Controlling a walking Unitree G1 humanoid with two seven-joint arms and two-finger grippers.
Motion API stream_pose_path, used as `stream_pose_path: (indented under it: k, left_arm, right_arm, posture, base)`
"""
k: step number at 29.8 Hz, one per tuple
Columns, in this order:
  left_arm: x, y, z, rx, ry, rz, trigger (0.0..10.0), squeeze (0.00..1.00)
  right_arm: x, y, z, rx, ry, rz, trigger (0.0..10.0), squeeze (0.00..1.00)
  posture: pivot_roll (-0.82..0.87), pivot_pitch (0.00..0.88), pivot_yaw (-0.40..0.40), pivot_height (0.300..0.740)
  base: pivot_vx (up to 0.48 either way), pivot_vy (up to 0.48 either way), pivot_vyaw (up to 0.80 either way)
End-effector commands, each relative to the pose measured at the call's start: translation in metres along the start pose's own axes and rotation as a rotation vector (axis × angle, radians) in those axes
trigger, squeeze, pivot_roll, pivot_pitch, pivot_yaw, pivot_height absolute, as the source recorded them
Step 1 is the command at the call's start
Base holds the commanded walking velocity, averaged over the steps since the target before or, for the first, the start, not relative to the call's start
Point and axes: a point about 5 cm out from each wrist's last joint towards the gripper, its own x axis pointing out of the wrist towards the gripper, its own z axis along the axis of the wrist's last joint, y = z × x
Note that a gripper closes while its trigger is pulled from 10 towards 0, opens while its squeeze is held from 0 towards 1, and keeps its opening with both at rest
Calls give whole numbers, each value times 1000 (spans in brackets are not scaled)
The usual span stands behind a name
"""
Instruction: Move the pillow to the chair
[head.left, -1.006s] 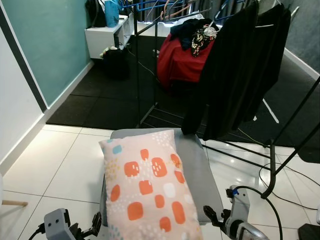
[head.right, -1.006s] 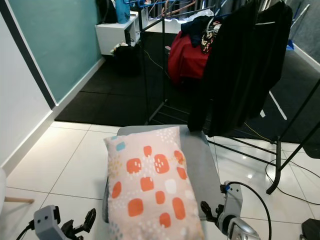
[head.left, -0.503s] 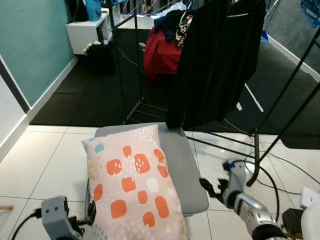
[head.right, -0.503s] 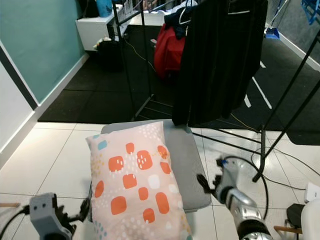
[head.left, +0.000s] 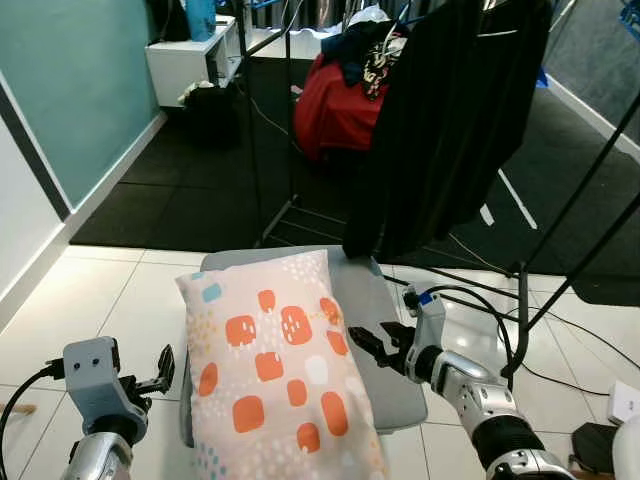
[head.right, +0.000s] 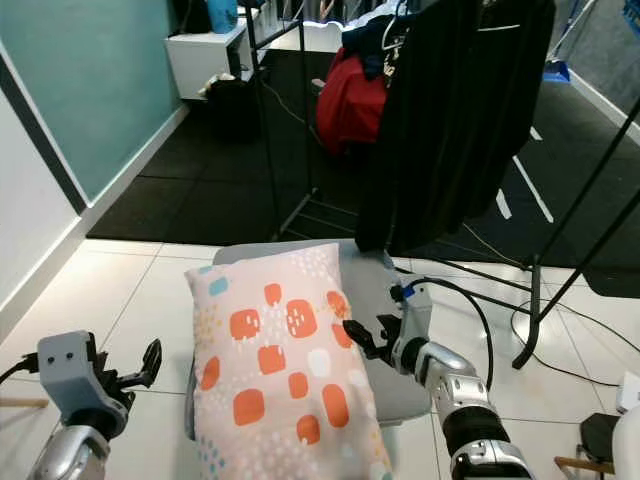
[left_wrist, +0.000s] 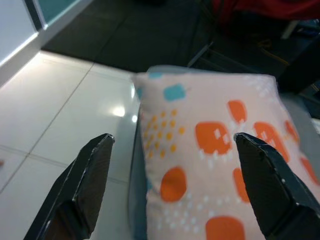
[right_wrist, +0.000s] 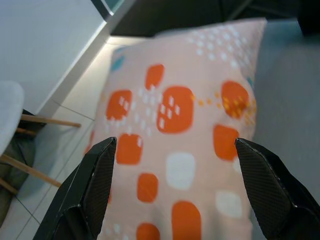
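Orange-and-pink patterned pillow (head.left: 277, 370) is lying lengthwise on a grey padded seat (head.left: 385, 345), which I'd guess is the chair. In the left eye view the right gripper (head.left: 365, 342) sits just beside the pillow's right edge, fingers spread, holding nothing. A second ago it was low at the bottom corner, so that arm has come up and in toward the pillow. The left gripper (head.left: 163, 368) is also higher than before, open and empty, off the pillow's left side over white floor tiles (head.left: 90, 300). Behind is a clothes rack with a black garment (head.left: 450, 110).

Right eye view: same layout, both grippers flank the pillow, neither touching it as far as I can tell.

Left wrist view: its two fingers frame the pillow's corner, wide apart.

Right wrist view: fingers spread wide with the pillow between them.

Looks like it's lining up a two-sided grab, or has just let go. Can't tell which.
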Motion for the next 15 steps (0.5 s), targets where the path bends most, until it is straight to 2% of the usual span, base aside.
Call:
stream_pose_path:
  k: [1, 2, 3, 4, 6, 7, 8, 10, 11, 12, 13, 14, 15]
  left_arm:
    - [-1, -6, 6, 55, -9, -26, 10000, 0]
    - [-1, -6, 6, 55, -9, -26, 10000, 0]
    - [2, -38, 20, 193, -54, -189, 10000, 0]
    - [2, -51, 25, 238, -71, -259, 10000, 0]
    - [2, -51, 25, 238, -71, -259, 10000, 0]
    - [3, -66, 33, 343, -106, -330, 10000, 0]
    - [3, -66, 33, 343, -106, -330, 10000, 0]
    - [6, -102, 50, 579, -220, -445, 10000, 0]
    - [6, -102, 50, 579, -220, -445, 10000, 0]
    - [5, -121, 54, 712, -276, -513, 10000, 0]
    - [4, -133, 55, 789, -308, -554, 10000, 0]
    - [2, -144, 52, 821, -327, -602, 10000, 0]
    - [2, -144, 52, 821, -327, -602, 10000, 0]
  right_arm:
    - [0, 4, -4, 4, 16, 7, 10000, 0]
    - [0, 4, -4, 4, 16, 7, 10000, 0]
    - [-2, -1, -10, -10, 39, -40, 10000, 0]
    - [-4, -5, -14, -11, 51, -69, 10000, 0]
    - [-4, -5, -14, -11, 51, -69, 10000, 0]
    - [-8, -13, -21, -16, 78, -117, 10000, 0]
    - [-8, -13, -21, -16, 78, -117, 10000, 0]
    - [-27, -34, -40, -9, 142, -238, 10000, 0]
    - [-27, -34, -40, -9, 142, -238, 10000, 0]
    - [-38, -43, -52, 0, 176, -292, 10000, 0]
    - [-46, -48, -59, 7, 195, -321, 10000, 0]
    - [-52, -51, -67, 20, 215, -338, 10000, 0]
    - [-52, -51, -67, 20, 215, -338, 10000, 0]
  posture:
    - [-76, 61, -27, 740]
    - [-76, 61, -27, 740]
    - [-75, 54, -38, 740]
    - [-75, 54, -38, 740]
    - [-75, 54, -38, 740]
    - [-84, 50, -39, 740]
    - [-84, 50, -39, 740]
    - [-100, 40, -38, 740]
    - [-100, 40, -38, 740]
    - [-106, 46, -36, 740]
    - [-106, 46, -36, 740]
    - [-111, 50, -29, 740]
    - [-111, 50, -29, 740]
  base:
    - [0, 0, 0]
    - [0, 0, 0]
    - [0, 0, 0]
    - [0, 0, 0]
    - [0, 0, 0]
    - [0, 0, 0]
    - [0, 0, 0]
    - [0, 0, 0]
    - [0, 0, 0]
    - [0, 0, 0]
    - [0, 0, 0]
    - [0, 0, 0]
    - [0, 0, 0]
